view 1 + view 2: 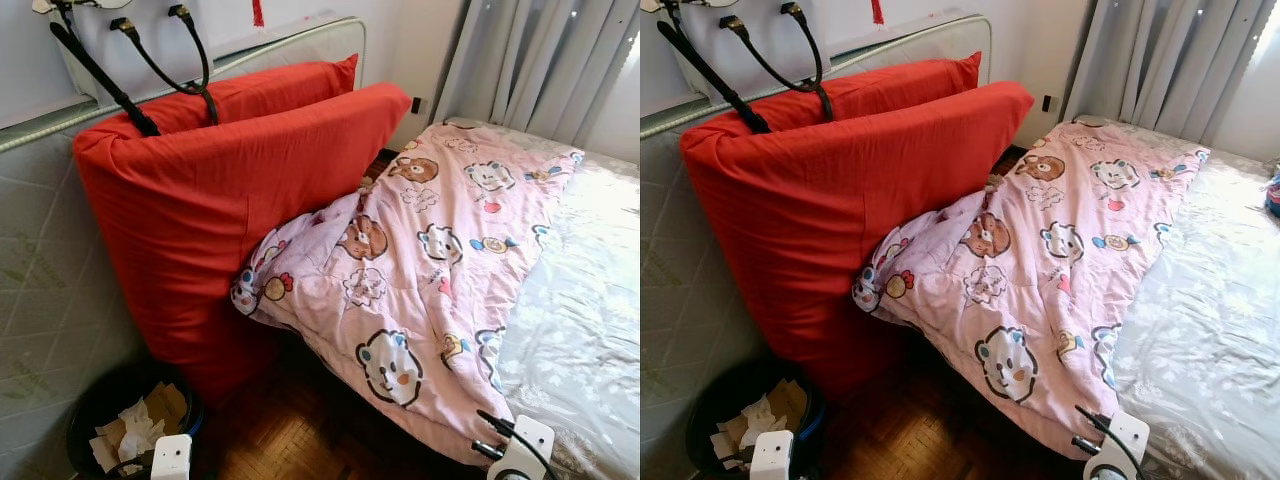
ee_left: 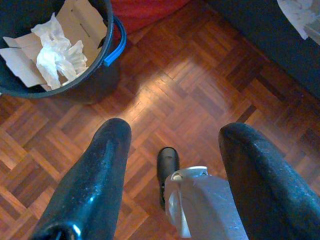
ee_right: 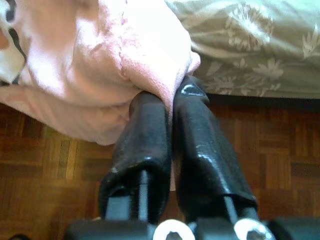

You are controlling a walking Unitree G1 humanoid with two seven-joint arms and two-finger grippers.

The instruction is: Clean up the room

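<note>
Right claw [image 3: 172,100]: I pinched the blanket [image 1: 440,250] edge at the bed [image 1: 590,300] corner.
Left claw [image 2: 175,150]: spread, idle above floor.
Advice: I should lift evenly, without tugging.

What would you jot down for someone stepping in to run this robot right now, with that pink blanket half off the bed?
Right gripper: shut on the lower edge of the pink blanket, at the bed's near side.
Left gripper: open, holding nothing, above the wooden floor near the black bin.
Blanket: spread along the bed's left side, one corner hanging over the edge beside the red cushions propped against the wall.
Bin: on the floor by the cushions, with paper and cardboard scraps inside.
Done: blanket gripped.
Left: probably pull the blanket fully onto the mattress and straighten it.
</note>
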